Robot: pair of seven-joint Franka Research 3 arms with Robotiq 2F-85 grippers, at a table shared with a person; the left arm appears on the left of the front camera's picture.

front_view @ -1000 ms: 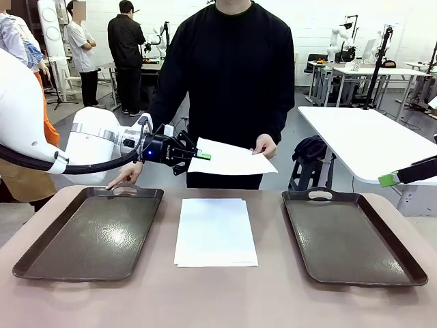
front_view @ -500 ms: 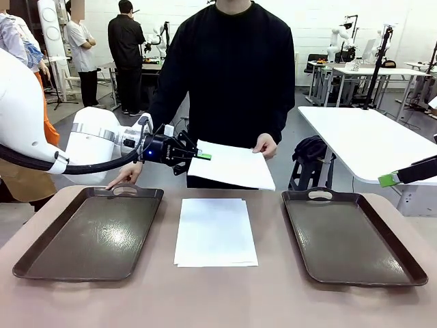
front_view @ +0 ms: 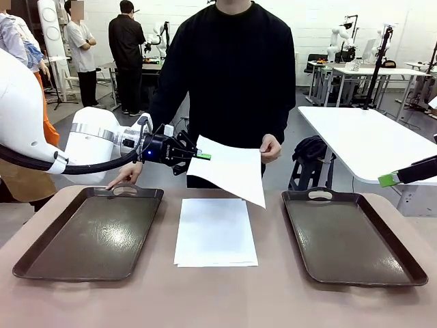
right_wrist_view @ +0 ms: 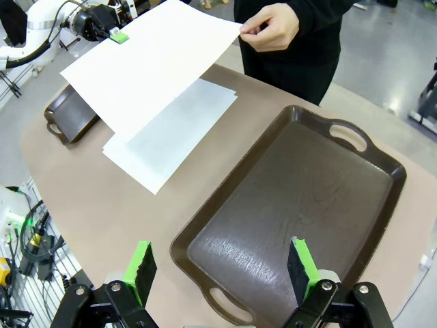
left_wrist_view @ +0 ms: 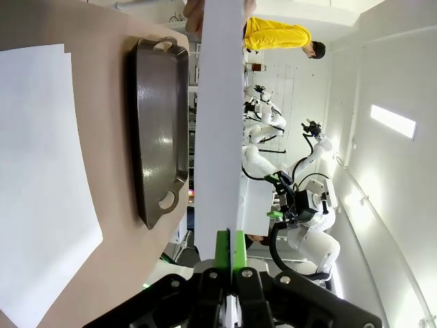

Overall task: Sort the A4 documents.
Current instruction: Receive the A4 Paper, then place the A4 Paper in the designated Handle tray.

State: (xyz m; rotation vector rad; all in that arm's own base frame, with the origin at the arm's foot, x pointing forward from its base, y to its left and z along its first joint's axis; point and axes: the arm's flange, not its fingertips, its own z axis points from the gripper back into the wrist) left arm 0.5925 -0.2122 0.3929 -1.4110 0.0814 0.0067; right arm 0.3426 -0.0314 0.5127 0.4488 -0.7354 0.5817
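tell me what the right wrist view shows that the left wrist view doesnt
Right wrist view: the right jaws standing open, the left tray, and the broad face of the held sheet. Left wrist view: the left jaws shut on that sheet's edge, seen close up and edge-on. Both: the held sheet, the stack of sheets lying on the table, and the right tray.

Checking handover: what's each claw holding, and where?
Left claw pinches one edge of a white A4 sheet; the person's hand holds the opposite corner. Right claw open, empty.
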